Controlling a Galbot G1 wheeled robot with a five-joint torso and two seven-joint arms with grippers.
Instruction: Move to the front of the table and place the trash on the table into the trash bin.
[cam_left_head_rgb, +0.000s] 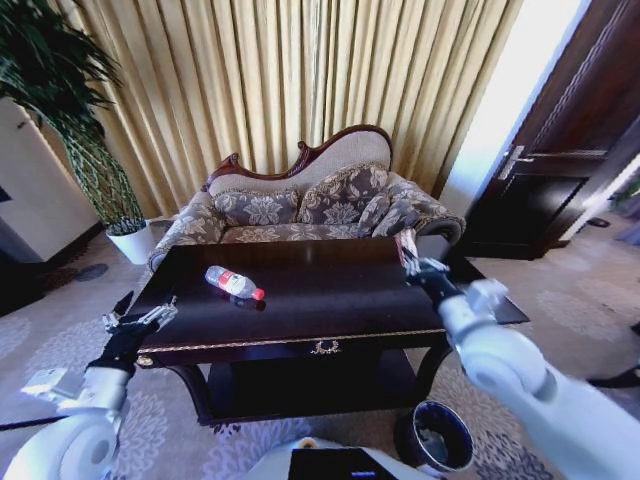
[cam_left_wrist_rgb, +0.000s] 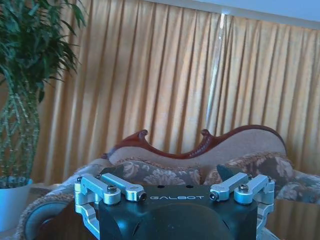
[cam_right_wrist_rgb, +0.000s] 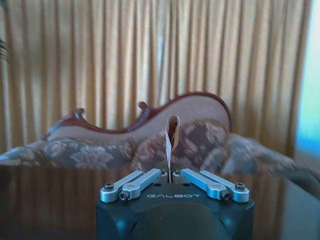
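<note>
Gold curtains (cam_left_head_rgb: 300, 80) and a carved floral sofa (cam_left_head_rgb: 310, 205) stand behind the table (cam_left_head_rgb: 330, 300), a glossy dark-brown surface with gold edge trim and a lower shelf. A potted plant (cam_left_head_rgb: 90, 150) in a white pot stands to the robot's left. The trash bin (cam_left_head_rgb: 440, 437), a round dark bucket, sits on the carpet near the table's front right leg, well below the tabletop. A clear plastic bottle (cam_left_head_rgb: 233, 283) with a red label and cap lies on its side on the tabletop, left of centre. The right gripper (cam_left_head_rgb: 412, 262) is raised above the table's right side, its fingers pressed together on a small tan wrapper (cam_right_wrist_rgb: 171, 135) that stands upright between them. The left gripper (cam_left_head_rgb: 140, 320) hangs at the table's front left corner, fingers spread apart and holding nothing.
</note>
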